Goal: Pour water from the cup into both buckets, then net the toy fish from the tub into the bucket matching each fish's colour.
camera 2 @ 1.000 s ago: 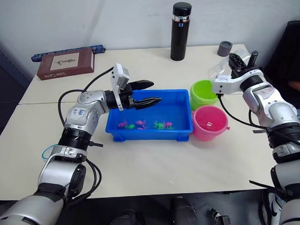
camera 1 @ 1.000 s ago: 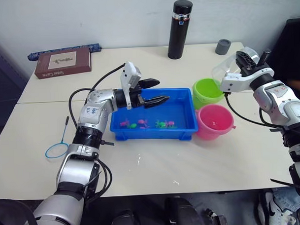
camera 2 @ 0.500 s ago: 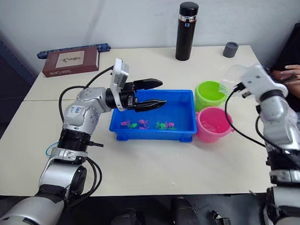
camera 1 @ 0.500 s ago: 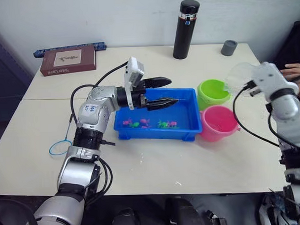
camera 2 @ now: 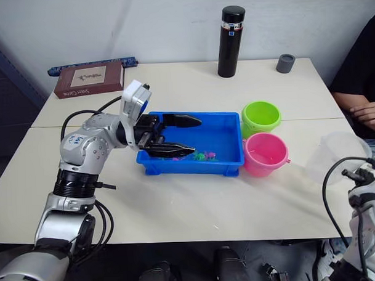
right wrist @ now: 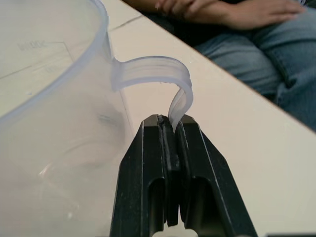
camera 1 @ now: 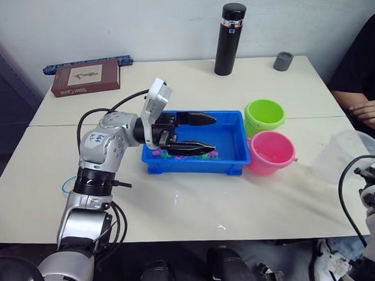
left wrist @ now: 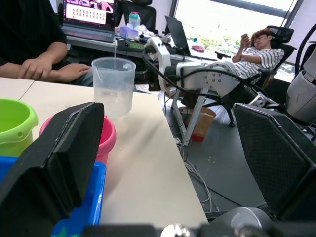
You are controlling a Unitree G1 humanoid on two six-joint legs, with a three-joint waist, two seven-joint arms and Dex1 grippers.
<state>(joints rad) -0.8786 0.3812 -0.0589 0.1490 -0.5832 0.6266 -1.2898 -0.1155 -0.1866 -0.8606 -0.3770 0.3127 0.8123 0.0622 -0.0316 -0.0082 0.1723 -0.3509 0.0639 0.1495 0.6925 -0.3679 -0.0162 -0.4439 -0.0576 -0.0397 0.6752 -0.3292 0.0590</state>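
Clear plastic makes the cup (camera 2: 336, 157) hard to read against the tabletop (camera 2: 196, 202); whether any water remains inside cannot be told. It is held upright over the tabletop's right edge, well apart from the buckets, its thin side handle (right wrist: 165, 79) pinched between the closed fingers of the right hand (right wrist: 170, 126). The net (camera 1: 69, 181) is mostly hidden behind the left forearm; only a sliver of light blue hoop shows at the left. The toy fish (camera 2: 203, 156) are partly covered by the left hand (camera 1: 202, 134), whose two black fingers stand wide apart, empty, just over the blue tub (camera 1: 231, 160); pink and green specks are visible, count uncertain. The lime green bucket (camera 1: 265, 116) sits just behind the pink bucket (camera 1: 271, 153), both right of the tub, the pink one touching or nearly touching its end. Tabletop is pale cream, two panels joined by a seam. At the back: a tall black flask (camera 1: 228, 38), a small grey cap (camera 1: 283, 60), a brown book (camera 1: 85, 79). A person's hand (camera 1: 366, 112) rests at the right edge. Wall behind is plain white.
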